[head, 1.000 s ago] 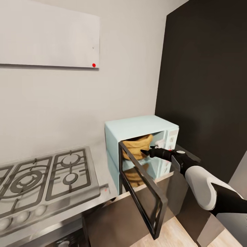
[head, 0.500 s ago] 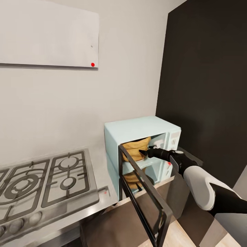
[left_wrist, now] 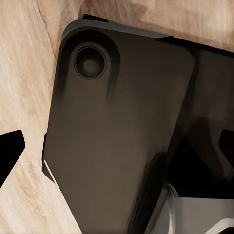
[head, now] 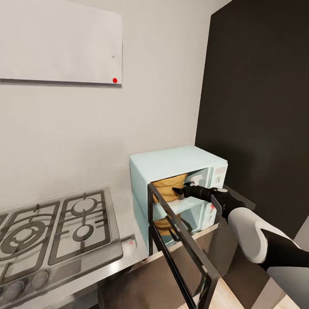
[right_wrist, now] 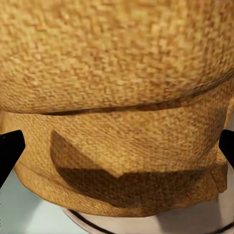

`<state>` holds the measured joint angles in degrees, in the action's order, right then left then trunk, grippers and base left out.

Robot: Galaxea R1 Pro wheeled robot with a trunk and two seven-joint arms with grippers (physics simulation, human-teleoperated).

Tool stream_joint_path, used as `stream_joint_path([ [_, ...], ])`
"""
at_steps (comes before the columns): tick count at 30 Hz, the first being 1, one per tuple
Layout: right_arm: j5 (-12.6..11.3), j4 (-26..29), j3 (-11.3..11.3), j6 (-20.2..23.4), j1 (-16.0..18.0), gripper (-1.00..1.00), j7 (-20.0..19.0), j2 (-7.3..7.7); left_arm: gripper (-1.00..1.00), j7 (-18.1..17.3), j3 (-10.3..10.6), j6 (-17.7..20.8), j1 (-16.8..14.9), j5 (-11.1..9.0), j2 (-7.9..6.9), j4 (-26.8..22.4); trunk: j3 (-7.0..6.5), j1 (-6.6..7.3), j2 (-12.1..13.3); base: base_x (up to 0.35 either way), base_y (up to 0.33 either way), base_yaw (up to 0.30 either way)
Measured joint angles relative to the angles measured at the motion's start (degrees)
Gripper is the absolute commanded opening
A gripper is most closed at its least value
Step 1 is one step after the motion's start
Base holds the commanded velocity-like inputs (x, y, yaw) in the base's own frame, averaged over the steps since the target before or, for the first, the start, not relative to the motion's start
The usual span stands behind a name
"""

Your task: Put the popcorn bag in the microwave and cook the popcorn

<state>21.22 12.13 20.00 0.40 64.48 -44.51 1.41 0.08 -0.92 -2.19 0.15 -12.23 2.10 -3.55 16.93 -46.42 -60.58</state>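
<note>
- The right arm reaches forward from the lower right of the head view, its white forearm sloping up to a dark wrist, and the right gripper (head: 179, 190) sits at the mouth of the microwave (head: 176, 161).
- The gripper points into the cavity, its dark tips just in front of the popcorn bag (head: 168, 187), touching it or nearly so; which, the head view does not settle.
- In the right wrist view the two black fingertips (right_wrist: 9, 151) stand at opposite edges of the frame with the bag's (right_wrist: 117, 107) coarse mustard weave between them, so the fingers are spread wide and grip nothing.
- The popcorn bag rests inside the pale blue microwave, on a round pale plate (right_wrist: 146, 224) whose rim shows under its lower fold.
- The microwave door (head: 180, 244) hangs open, swung out toward the camera, its dark frame crossing the lower middle of the head view.
- The microwave stands on the steel-grey countertop (head: 124, 231), to the right of the gas hob (head: 56, 227) and beside a tall dark panel (head: 257, 107).
- A flat white hood (head: 60, 43) with a small red dot hangs on the grey wall above the hob.
- The left wrist view looks down on a dark rounded part of the robot's base (left_wrist: 122, 136) over a wood floor (left_wrist: 24, 73); the left gripper's black tips (left_wrist: 9, 153) show at the frame's edges, well apart, holding nothing.
</note>
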Motion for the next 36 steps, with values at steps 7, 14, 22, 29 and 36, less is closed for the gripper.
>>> stream_joint_path([
  [7, -0.27, -0.02, -0.27, 0.00, 0.00, 1.00, -0.20, 0.09, 1.00, 0.00, 0.01, -0.01, 0.01, 0.00, 0.08, 0.02, 0.00, -0.02, 0.00, -0.100, 0.000, 0.000],
  [14, -0.19, -0.03, -0.27, 0.03, -0.01, 1.00, -0.21, 0.28, 1.00, 0.08, 0.01, -0.01, 0.01, -1.61, 0.09, 0.02, 0.00, -0.03, 0.01, -0.307, 0.000, 0.000],
  [22, -0.06, 0.69, -0.50, 0.21, -0.01, 1.00, -0.27, 0.76, 1.00, 0.08, 0.01, -0.01, 0.01, -2.13, 0.09, 0.02, 0.00, -0.03, 0.01, -0.344, 0.000, 0.000],
  [29, 0.04, 1.27, -0.91, 0.55, 0.00, 1.00, -0.19, 1.83, 1.00, 0.08, 0.02, 0.00, 0.01, -2.13, 0.09, 0.02, 0.00, -0.02, 0.00, -0.241, 0.000, 0.000],
  [36, 0.29, 1.29, -1.03, 0.54, -0.01, 1.00, -0.18, 3.92, 1.00, 0.08, 0.01, -0.01, 0.01, -2.12, 0.09, 0.03, 0.00, 0.00, 0.00, -0.017, 0.000, 0.000],
])
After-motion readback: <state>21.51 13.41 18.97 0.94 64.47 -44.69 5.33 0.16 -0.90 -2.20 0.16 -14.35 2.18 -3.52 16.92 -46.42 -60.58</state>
